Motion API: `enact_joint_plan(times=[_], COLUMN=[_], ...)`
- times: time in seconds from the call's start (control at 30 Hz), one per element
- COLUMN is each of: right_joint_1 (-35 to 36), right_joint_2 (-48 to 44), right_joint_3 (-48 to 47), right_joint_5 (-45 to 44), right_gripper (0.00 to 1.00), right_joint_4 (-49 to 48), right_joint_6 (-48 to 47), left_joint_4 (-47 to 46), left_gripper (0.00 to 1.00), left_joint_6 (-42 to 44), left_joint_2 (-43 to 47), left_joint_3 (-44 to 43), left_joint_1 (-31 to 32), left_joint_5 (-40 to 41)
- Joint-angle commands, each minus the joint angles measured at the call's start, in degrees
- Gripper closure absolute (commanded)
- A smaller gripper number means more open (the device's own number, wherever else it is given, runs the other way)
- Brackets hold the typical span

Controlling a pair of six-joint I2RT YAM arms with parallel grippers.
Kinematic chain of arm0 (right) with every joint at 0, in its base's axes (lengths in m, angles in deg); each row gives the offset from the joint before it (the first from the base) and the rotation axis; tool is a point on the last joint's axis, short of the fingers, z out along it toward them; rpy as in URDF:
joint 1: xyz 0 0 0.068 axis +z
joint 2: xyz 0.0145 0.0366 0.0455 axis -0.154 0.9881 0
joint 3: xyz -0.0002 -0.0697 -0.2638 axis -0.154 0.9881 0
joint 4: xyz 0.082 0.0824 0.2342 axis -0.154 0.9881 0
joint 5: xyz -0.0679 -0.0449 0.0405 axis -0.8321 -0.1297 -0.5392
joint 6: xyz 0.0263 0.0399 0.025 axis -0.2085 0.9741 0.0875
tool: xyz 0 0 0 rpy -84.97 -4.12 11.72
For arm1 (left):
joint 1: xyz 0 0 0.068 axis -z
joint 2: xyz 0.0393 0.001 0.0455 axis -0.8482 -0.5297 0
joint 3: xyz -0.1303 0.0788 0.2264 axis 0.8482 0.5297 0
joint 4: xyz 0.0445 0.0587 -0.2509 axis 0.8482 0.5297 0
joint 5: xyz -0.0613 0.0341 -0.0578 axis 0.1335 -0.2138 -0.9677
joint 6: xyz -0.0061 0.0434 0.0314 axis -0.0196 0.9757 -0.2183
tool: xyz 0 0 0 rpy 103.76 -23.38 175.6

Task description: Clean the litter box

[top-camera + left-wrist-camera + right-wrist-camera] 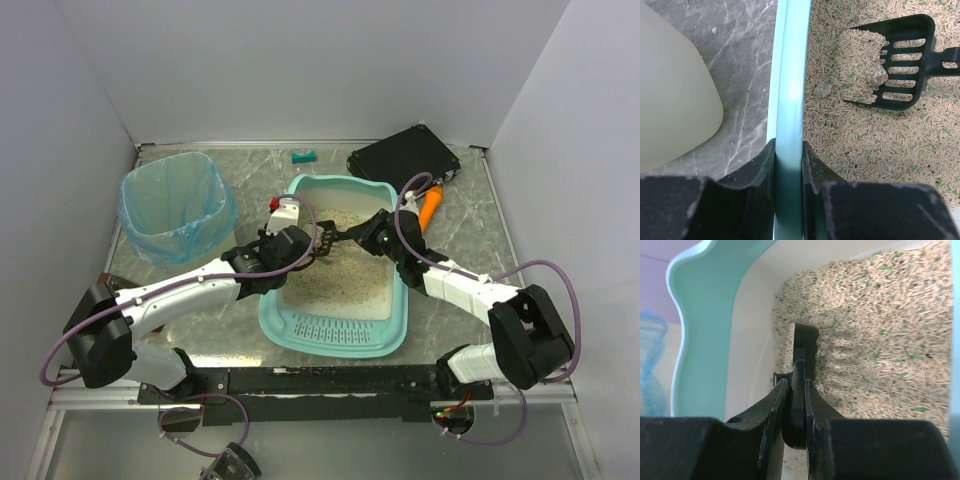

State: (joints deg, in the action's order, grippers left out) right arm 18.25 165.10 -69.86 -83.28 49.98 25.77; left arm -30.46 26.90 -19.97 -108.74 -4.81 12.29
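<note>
table: grey marbled flat top (250, 165)
centre: large teal plastic litter box tray (335, 345)
left: blue-bagged white bin (190, 235)
far right: flat black case (403, 160), orange tool (431, 208) beside it
far edge: small teal piece (303, 157)

Bright, even light; mild glare on the litter box (789, 100) rim

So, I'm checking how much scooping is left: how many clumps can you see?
2. One clump sits on the black scoop among pellets; the other clump lies in the litter just beside the scoop's front edge. More may be buried.
</note>
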Motion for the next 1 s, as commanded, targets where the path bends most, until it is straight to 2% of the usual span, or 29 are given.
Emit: enact_joint_plan(times=[0.0,0.17,0.27,0.4,0.57,0.8,0.97], right_joint_1=[0.31,0.83,1.27,2.86,3.03,3.3,3.21], right_joint_2=[-1.1,2.76,6.19,9.35,10.94,13.66,13.32], right_joint_3=[-4.11,-6.75,-7.98,-9.74,-7.2,1.05,5.98], right_joint_5=[-3.56,2.31,6.79,4.52,9.17,13.4,9.54], right_gripper=[1.0,1.0,1.0,1.0,1.0,1.0,1.0], right_joint_4=[11.61,12.24,11.54,12.59,8.65,-9.88,-22.81], right_joint_6=[-7.56,-9.06,-6.34,-4.06,0.95,12.45,19.14], left_joint_4=[-7.81,-10.79,-12.02,-16.49,-21.34,-20.46,-20.21], left_gripper=[0.99,0.99,0.99,0.99,0.99,0.99,0.99], left_joint_6=[0.56,3.12,5.05,9.35,14.98,16.03,16.57], left_joint_2=[2.28,2.45,2.45,2.45,1.05,-2.12,-0.37], left_joint_3=[-4.53,-4.54,-5.59,-8.39,-10.95,-16.49,-16.05], left_joint_1=[-0.39,-0.48,-0.13,0.84,1.63,3.12,4.45], left_joint_5=[5.42,4.72,4.28,3.49,1.38,2.87,4.63])
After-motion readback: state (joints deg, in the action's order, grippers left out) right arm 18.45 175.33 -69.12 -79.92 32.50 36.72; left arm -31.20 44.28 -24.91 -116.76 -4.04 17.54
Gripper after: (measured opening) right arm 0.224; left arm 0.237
